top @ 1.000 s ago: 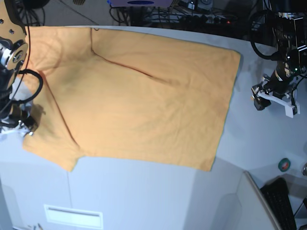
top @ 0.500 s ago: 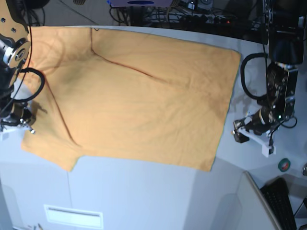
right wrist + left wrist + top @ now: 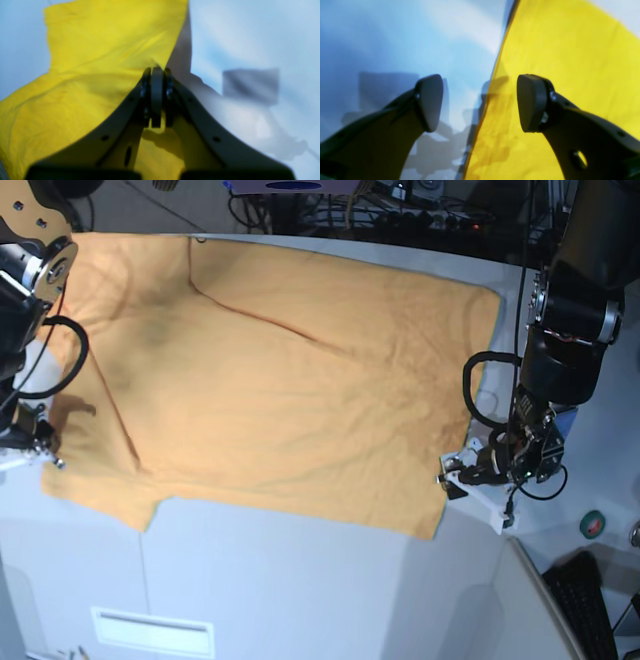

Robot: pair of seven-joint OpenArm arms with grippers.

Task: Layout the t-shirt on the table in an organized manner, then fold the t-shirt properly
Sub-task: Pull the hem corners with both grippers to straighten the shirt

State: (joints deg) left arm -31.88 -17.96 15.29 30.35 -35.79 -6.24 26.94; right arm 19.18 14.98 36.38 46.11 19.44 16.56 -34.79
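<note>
Right claw clamped on t-shirt sleeve edge; left claw agape at hem; orange, spread flat.

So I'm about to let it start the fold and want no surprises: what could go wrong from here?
The right gripper is shut on the t-shirt near its very edge, so a pull might slip the thin pinch free. The left gripper is open and straddles the hem with one finger over the bare table; closing there could miss the cloth. If only one side lifts, the flat shirt may skew.
</note>
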